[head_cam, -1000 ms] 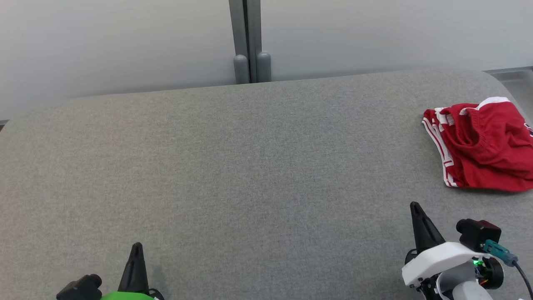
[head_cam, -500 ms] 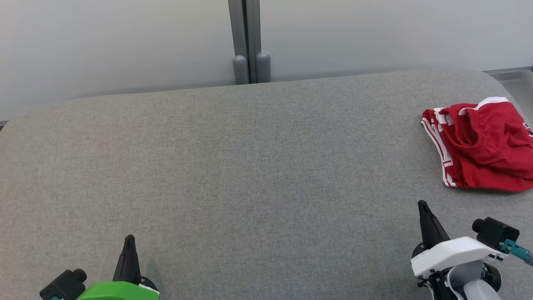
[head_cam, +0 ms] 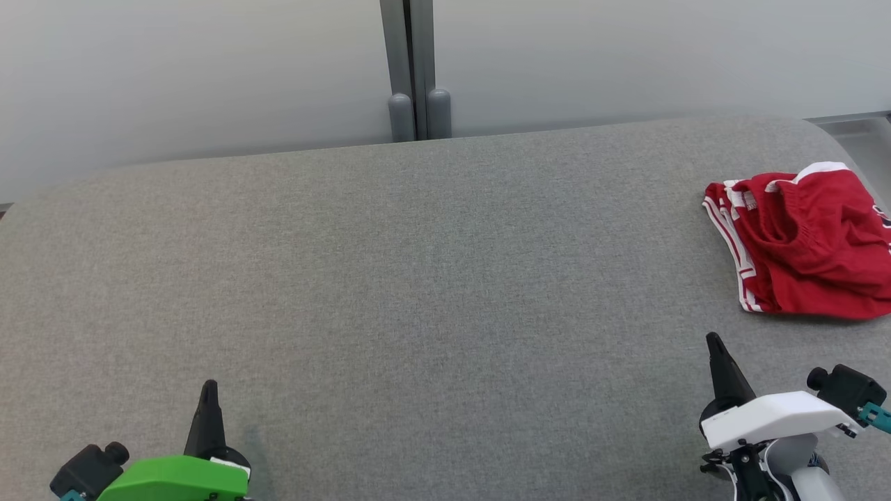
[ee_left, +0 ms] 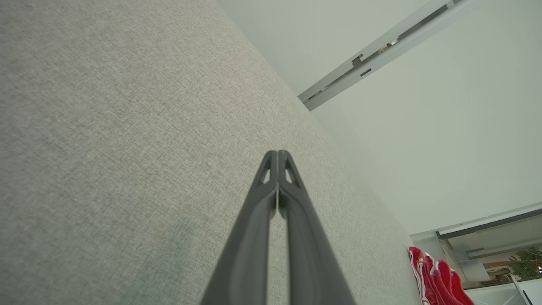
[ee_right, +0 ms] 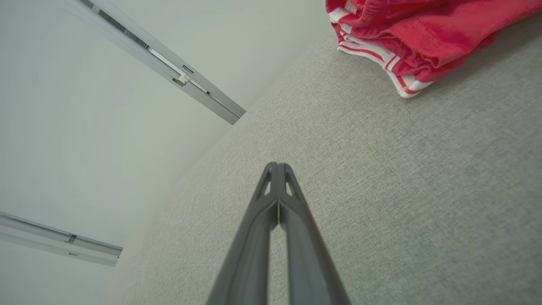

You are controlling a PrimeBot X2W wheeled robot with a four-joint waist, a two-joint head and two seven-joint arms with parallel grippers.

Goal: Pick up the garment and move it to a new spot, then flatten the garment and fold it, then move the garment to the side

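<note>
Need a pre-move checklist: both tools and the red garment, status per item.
1. Left tool empty: ok, shut on nothing.
2. Right tool empty: ok, shut on nothing.
3. Right tool ready to grasp: not ok, its fingers are closed together and would likely need opening first.
4. Garment free of both tools: ok, it lies at the right end of the table, apart from the right tool.
5. Garment flat: not ok, it is bunched in folds.
6. Garment whole in the head view: not ok, its right side is cut off by the picture's edge.
</note>
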